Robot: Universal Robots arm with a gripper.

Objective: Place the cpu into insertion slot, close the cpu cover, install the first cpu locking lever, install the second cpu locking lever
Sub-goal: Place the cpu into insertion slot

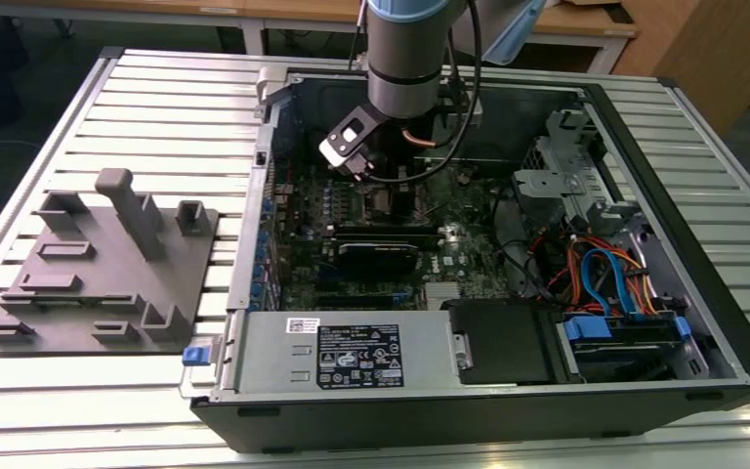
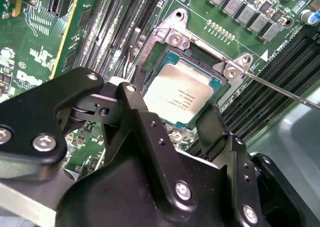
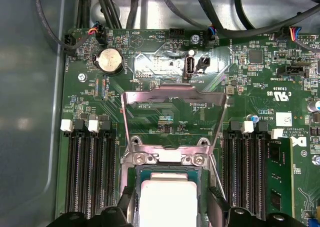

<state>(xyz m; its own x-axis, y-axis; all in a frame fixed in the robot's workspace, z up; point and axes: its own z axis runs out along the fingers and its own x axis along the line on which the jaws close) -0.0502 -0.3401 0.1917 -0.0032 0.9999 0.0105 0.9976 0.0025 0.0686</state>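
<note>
Black, silver-screwed claw [image 2: 170, 104]; grey, blue-capped arm [image 1: 408, 59]

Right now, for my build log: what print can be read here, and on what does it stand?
Little text can be quoted.
cpu: print lines on its metal top, too small to read.
power supply label: too small to read.
motherboard: white lettering, including "E93839", mostly too small to read.
</note>
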